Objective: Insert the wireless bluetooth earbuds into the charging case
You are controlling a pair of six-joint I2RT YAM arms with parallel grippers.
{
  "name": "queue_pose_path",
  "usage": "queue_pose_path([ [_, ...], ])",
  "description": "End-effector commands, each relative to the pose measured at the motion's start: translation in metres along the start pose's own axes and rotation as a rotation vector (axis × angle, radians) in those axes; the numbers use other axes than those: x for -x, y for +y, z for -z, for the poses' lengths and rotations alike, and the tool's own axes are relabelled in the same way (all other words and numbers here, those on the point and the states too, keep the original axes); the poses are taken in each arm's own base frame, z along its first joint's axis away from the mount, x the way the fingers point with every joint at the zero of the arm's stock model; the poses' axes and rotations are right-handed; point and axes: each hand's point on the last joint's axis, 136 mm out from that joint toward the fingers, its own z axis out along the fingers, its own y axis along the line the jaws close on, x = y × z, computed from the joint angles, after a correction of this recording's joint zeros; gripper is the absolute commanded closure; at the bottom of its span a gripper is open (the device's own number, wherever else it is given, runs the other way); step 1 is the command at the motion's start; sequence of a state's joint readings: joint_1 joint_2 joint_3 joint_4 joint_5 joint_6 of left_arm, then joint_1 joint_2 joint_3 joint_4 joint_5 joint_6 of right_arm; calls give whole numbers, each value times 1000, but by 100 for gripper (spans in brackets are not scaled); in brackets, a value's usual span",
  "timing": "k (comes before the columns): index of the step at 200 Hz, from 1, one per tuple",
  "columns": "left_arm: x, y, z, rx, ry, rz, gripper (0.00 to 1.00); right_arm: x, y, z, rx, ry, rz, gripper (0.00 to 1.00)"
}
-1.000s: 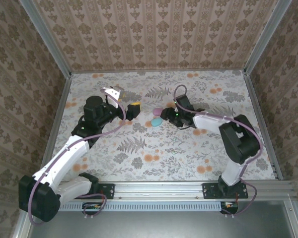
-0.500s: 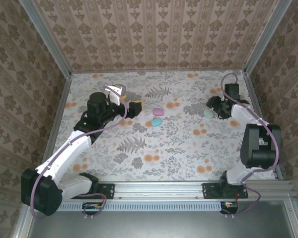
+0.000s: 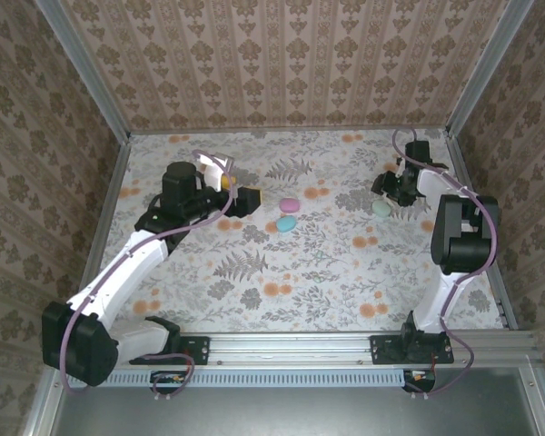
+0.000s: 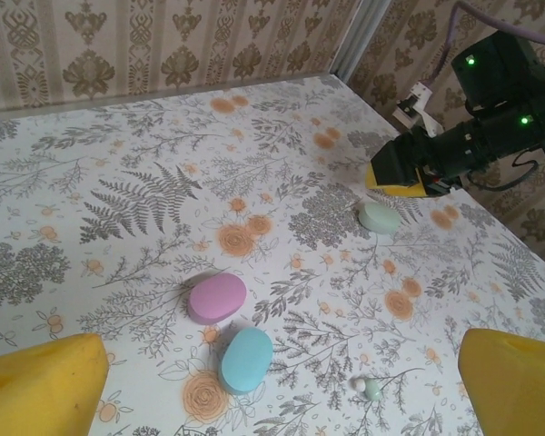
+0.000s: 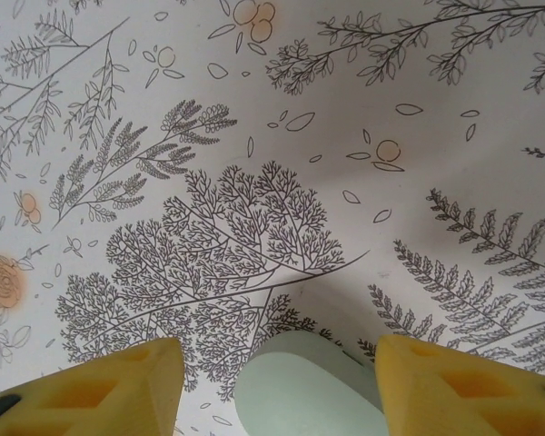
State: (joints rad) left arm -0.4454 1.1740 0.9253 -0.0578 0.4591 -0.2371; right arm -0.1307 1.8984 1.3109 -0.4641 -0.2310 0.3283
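Step in hand: pre-grasp on the case, no earbud handled yet.

- Right gripper (image 3: pixel 388 187) is at the far right of the floral mat (image 3: pixel 327 282). Right wrist view: its yellow fingers (image 5: pixel 91 389) are spread wide, either side of the closed mint-green pebble-shaped charging case (image 5: pixel 307 386). There's a gap on the left side only and no contact that I can see.
- Left gripper (image 3: pixel 245 198) hovers a little left of centre, holding nothing. Its yellow pads (image 4: pixel 45 381) are wide apart, facing the closed pink pebble case (image 4: pixel 217 298) and closed pale-blue pebble case (image 4: pixel 246 360), which lie side by side mid-mat.
- Only earbud I can make out: a tiny mint-teal bud with a white tip (image 4: pixel 372 389), loose on the mat near the blue case and well apart from the mint case.

Next, by my read: the lid has to come up before anything goes in. So clamp the mint case, bring it towards the bud or hold it steady, and open it with the other arm. The bud is tiny, so the pinch needs a narrow, well-centred close.
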Motion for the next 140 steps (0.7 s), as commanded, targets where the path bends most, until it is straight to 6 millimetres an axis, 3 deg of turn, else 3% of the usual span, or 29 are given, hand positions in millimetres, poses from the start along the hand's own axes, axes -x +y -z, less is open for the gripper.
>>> queue_pose_path([
  [1, 5, -8, -1, -38, -11, 7, 0, -13, 2, -3, 25, 74, 46, 40],
  [69, 7, -7, -3, -37, -4, -6, 0, -44, -4, -5, 4, 149, 85, 41],
  [140, 8, -8, -3, -41, -11, -7, 0, -52, -3, -1, -76, 142, 165, 40],
])
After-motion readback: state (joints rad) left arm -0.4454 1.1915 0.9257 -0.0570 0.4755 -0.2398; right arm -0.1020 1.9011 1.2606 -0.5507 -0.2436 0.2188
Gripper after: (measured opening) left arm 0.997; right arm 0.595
